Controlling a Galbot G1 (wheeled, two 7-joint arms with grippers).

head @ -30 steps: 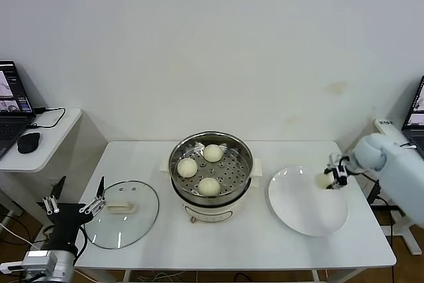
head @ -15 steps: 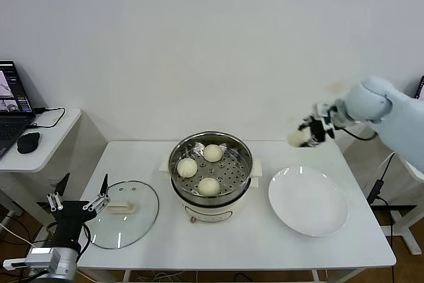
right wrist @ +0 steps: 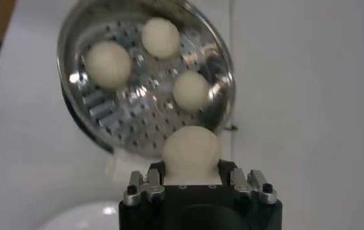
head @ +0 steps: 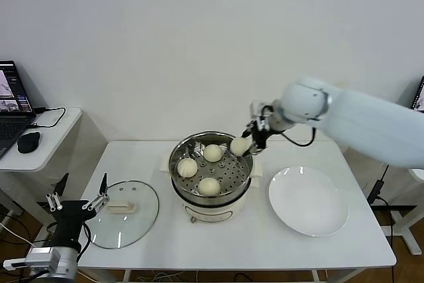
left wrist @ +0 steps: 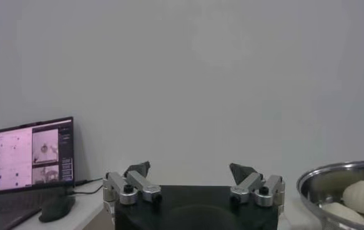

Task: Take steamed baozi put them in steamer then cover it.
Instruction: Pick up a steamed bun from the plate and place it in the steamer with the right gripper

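The steamer (head: 246, 171) stands mid-table, a shiny steel pot on a cream base, with three cream-white baozi (head: 209, 186) on its perforated tray. My right gripper (head: 246, 144) is shut on a fourth baozi (head: 238, 146) and holds it above the steamer's far right rim. In the right wrist view the held baozi (right wrist: 191, 152) sits between the jaws, over the pot's edge, with the three others (right wrist: 108, 63) beyond. My left gripper (head: 78, 201) is open and empty, parked off the table's left front corner, near the glass lid (head: 122, 213).
A flat white plate (head: 308, 201), bare, lies right of the steamer. A side desk at the left holds a laptop (head: 12, 107) and a mouse (head: 28, 142). The steamer's rim (left wrist: 331, 178) shows in the left wrist view.
My right gripper has carried the baozi from the plate's far right edge up and leftwards to above the steamer's right rim. The left arm has stayed put.
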